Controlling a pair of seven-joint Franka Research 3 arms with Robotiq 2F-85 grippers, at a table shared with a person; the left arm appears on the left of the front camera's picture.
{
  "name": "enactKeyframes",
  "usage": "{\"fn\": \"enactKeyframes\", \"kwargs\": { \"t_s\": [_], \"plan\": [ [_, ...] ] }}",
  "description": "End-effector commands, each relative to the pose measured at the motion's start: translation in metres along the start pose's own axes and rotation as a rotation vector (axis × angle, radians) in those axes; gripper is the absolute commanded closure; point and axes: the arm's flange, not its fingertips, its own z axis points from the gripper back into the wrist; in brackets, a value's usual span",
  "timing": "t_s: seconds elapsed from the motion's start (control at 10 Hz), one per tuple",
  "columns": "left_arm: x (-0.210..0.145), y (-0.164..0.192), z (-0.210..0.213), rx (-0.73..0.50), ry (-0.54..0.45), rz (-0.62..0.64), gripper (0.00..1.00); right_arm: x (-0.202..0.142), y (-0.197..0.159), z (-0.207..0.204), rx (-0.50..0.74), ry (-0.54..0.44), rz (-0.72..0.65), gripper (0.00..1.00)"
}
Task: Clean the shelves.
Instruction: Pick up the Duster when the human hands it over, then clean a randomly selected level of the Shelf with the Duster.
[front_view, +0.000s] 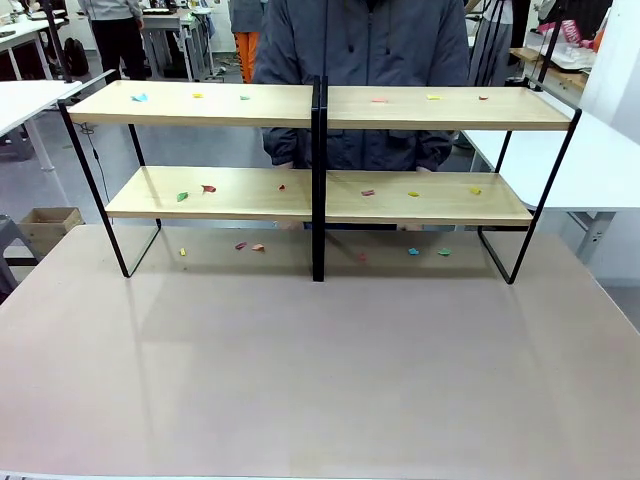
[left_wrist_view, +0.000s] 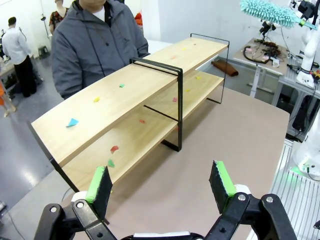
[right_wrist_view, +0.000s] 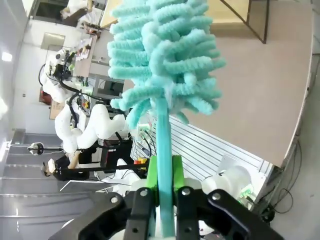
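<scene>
- The coloured scraps (front_view: 208, 188) strewn over the boards and on the table under them are too small to tell what they are.
- The person (front_view: 365, 50) beyond the shelves is cut off at the top edge in the front view. Their hands are largely hidden behind the lower board.
- In the right wrist view a corner of the shelves (right_wrist_view: 227, 7) is cut by the top edge, past the duster's head. The lower end of the duster handle sticks out past the fingers toward the camera.
- In the left wrist view the duster (left_wrist_view: 267, 12) is high and far off to the right of the fingers, and partly cropped by the frame.
- The left fingers (left_wrist_view: 100, 185) are spread wide, green pads facing each other, with nothing between them and touching nothing. They hang above the brown table (left_wrist_view: 240, 125).
- The right fingers (right_wrist_view: 151, 172) are clamped on the teal handle of a fluffy chenille duster (right_wrist_view: 165, 65), whose head rises straight out ahead of them.
- The shelves (front_view: 270, 105) stand on the table (front_view: 320, 380), ahead of the left fingers and off to their left (left_wrist_view: 130, 95), well apart from them.
- They are two two-tier racks joined end to end, with thin black metal frames and long light-wood boards. Between them the boards carry scattered scraps in red, yellow, green and blue.
</scene>
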Motion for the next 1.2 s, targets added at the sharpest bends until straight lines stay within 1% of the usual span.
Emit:
{"fn": "enactKeyframes", "kwargs": {
  "t_s": [0.0,1.1],
  "plan": [
    [-0.0013,0.0005,-0.0013,-0.007,-0.001,0.000,0.00,0.0046,0.0136,-0.0065,0.002,0.024,0.034,1.00],
    [-0.0013,0.0005,-0.0013,-0.007,-0.001,0.000,0.00,0.0046,0.0136,-0.0065,0.002,0.024,0.034,1.00]
  ]
}}
